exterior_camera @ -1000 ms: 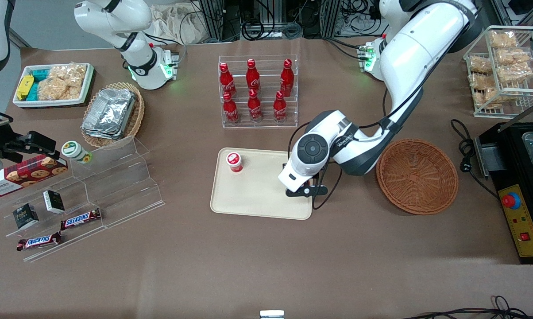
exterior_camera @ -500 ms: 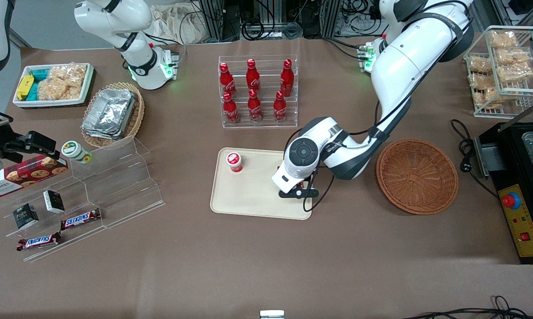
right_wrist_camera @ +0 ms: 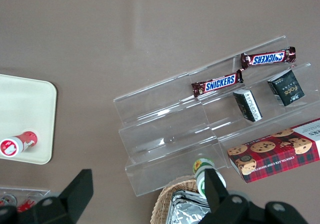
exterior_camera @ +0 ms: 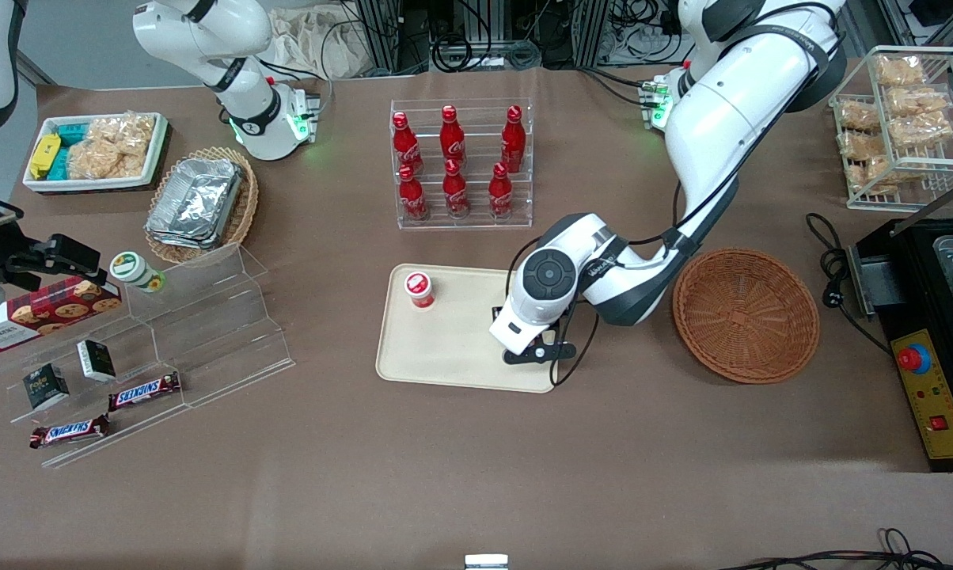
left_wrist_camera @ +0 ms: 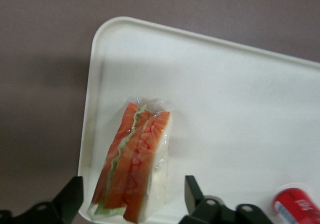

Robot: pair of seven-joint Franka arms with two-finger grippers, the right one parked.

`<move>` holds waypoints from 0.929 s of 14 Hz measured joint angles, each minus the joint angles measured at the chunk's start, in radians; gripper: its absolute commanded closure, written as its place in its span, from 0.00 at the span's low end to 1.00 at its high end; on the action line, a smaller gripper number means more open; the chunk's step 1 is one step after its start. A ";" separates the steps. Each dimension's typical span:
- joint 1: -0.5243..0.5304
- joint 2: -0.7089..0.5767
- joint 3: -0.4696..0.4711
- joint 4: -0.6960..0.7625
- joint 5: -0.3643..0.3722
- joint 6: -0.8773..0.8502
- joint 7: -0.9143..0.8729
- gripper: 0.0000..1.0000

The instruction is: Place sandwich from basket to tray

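In the front view, the tool [exterior_camera: 533, 346] is seen low over the tray [exterior_camera: 445, 348], at the tray's corner nearest the basket [exterior_camera: 746, 315] and nearest the camera. Compared with a second ago, the wrist has been drawn further in over the tray and nearer to the camera, and the upper arm has been raised more upright. The basket is shown bare inside, standing on the desk [exterior_camera: 476, 467] just beside the tray, toward the working arm's end. A small red-capped bottle [exterior_camera: 419, 289] is left upright on the tray, well apart from the tool; its place is unchanged. The sandwich is hidden under the wrist in this view.

In the left wrist view, the sandwich [left_wrist_camera: 132, 163] is seen lying on the tray [left_wrist_camera: 240, 104], close to a rounded corner, with its orange-red and green filling turned up toward the camera. The two fingers [left_wrist_camera: 70, 200] are spread wide, one on each side of the sandwich, and neither is seen touching it; nothing is held. The red-capped bottle [left_wrist_camera: 296, 208] is caught partly at the frame's edge.

In the right wrist view, a corner of the tray [right_wrist_camera: 25, 114] with the bottle [right_wrist_camera: 18, 143] is shown, beside an acrylic stepped shelf [right_wrist_camera: 200, 134] carrying chocolate bars [right_wrist_camera: 217, 83].
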 measured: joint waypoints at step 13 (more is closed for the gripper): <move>0.237 -0.489 0.023 0.017 -0.113 -0.431 0.015 0.00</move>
